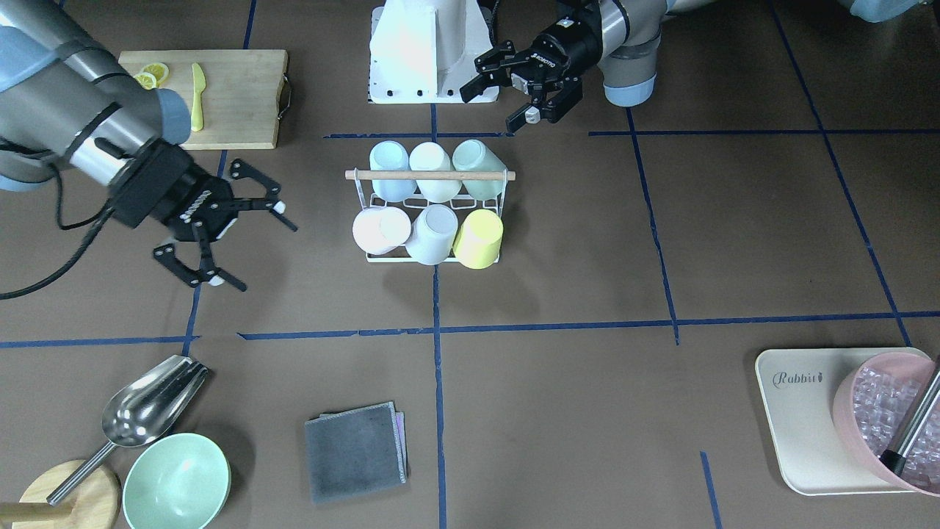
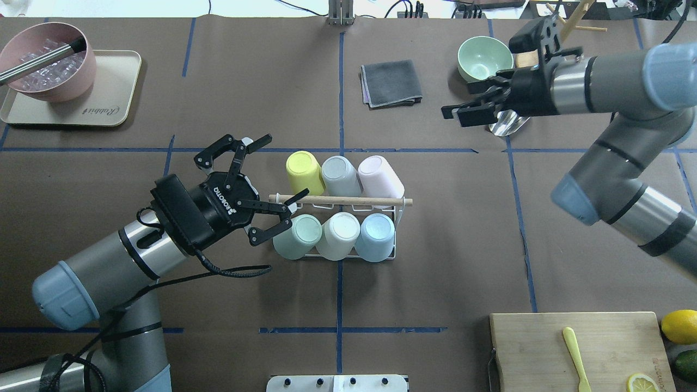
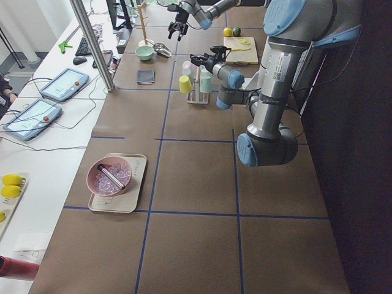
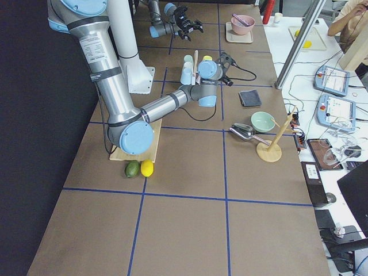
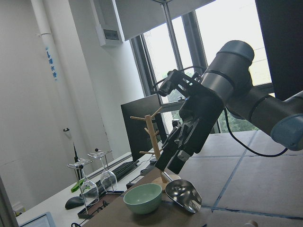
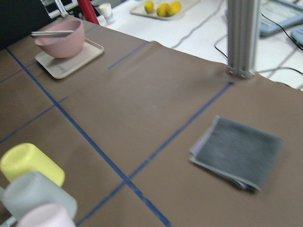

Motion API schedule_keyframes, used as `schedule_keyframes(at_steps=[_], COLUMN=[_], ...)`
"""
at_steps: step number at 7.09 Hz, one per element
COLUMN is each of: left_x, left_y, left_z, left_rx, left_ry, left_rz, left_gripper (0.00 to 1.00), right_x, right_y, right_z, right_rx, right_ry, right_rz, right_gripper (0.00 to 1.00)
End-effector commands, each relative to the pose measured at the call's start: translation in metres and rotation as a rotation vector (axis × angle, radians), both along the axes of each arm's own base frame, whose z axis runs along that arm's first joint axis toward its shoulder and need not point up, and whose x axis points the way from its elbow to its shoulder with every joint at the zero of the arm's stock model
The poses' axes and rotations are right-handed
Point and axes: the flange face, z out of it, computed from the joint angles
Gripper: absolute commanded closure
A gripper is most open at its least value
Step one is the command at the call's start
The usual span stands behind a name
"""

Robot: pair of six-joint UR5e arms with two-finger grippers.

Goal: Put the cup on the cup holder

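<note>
White wire and a pale wooden rod [image 2: 375, 202] are making up the cup holder [image 1: 433, 175], which is standing mid-table [image 2: 435, 272] and carrying six inverted cups in two rows of three. Bearings are being taken on the overhead view, twelve o'clock pointing away from the robot. The far row is holding the yellow cup [image 2: 301, 170], grey cup [image 2: 338, 175] and pink cup [image 2: 381, 177]; the near row is holding the green cup [image 2: 297, 242], white cup [image 2: 337, 242] and blue cup [image 2: 377, 242]. No loose cup is showing, so the task is looking complete.

The left gripper [image 2: 277, 170] is hovering with fingers spread wide and nothing between them. The holder is lying just beside it at three o'clock, the rod's long axis running nine to three. One fingertip is overlapping the rod's nine-o'clock end in this view; contact cannot be judged. The right gripper [image 1: 258, 251] is likewise gaping and empty, well apart at the holder's two o'clock. The left arm is the nearer, and any withdrawal would probably need to clear that rod end.
</note>
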Motion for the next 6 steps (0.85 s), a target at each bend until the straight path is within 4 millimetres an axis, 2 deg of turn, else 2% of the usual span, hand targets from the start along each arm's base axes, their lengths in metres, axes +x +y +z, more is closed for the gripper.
schedule_keyframes(at_steps=[1, 2, 3, 4, 5, 6], left_x=[-0.042, -0.065, -0.087, -0.117, -0.140, -0.153], left_y=[-0.033, -0.047, -0.061, -0.082, -0.102, -0.114], left_z=[-0.034, -0.047, -0.052, -0.049, -0.040, -0.029], left_rx=[-0.060, -0.134, -0.193, -0.293, -0.390, -0.474], left_ry=[-0.148, -0.196, -0.249, -0.348, -0.433, -0.497], left_rz=[-0.020, 0.027, 0.081, 0.141, 0.198, 0.267], left_gripper=[0.00, 0.00, 0.00, 0.00, 0.00, 0.00], right_x=[0.111, 0.162, 0.224, 0.255, 0.263, 0.268], right_y=[0.002, 0.029, 0.071, 0.109, 0.127, 0.127], right_z=[0.106, 0.169, 0.237, 0.287, 0.310, 0.323], right_rx=[-0.291, -0.409, -0.558, -0.721, -0.795, -0.869], right_ry=[0.096, 0.123, 0.141, 0.163, 0.191, 0.224], right_rz=[0.013, 0.067, 0.143, 0.167, 0.175, 0.181], right_gripper=[0.00, 0.00, 0.00, 0.00, 0.00, 0.00])
